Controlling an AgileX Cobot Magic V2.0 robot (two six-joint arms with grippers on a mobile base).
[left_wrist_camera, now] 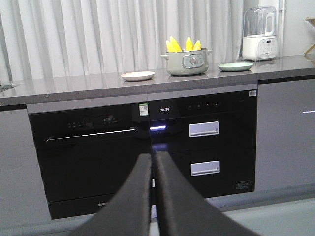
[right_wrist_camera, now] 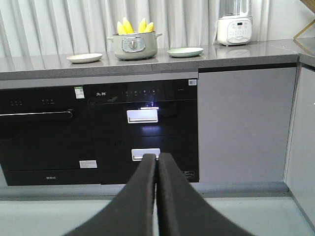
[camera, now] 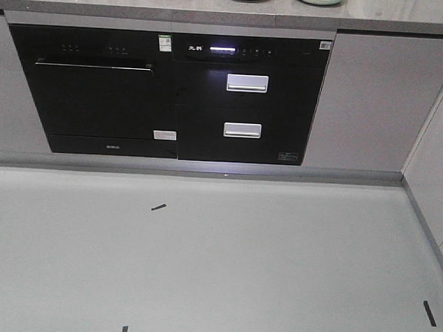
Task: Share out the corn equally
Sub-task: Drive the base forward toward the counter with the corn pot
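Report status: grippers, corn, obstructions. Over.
Jaws shut, empty: left gripper, right gripper. All corn standing in the pot; white plate and green plate bare. Nothing in view blocking the pot.

- You have a grey stone table (left_wrist_camera: 74, 91) running across the back, with pale pleated curtains (left_wrist_camera: 98, 34) hanging behind it.
- Under it you see a black glass-fronted appliance (camera: 99, 93) with a long handle bar. Just beside it is a black drawer unit (camera: 245, 141) with two silver handles and a glowing white display (camera: 222, 49).
- Plain grey cabinet doors (right_wrist_camera: 241, 123) flank them.
- Your floor (camera: 201, 269) is smooth grey, marked with short black tape strips (camera: 158, 206).
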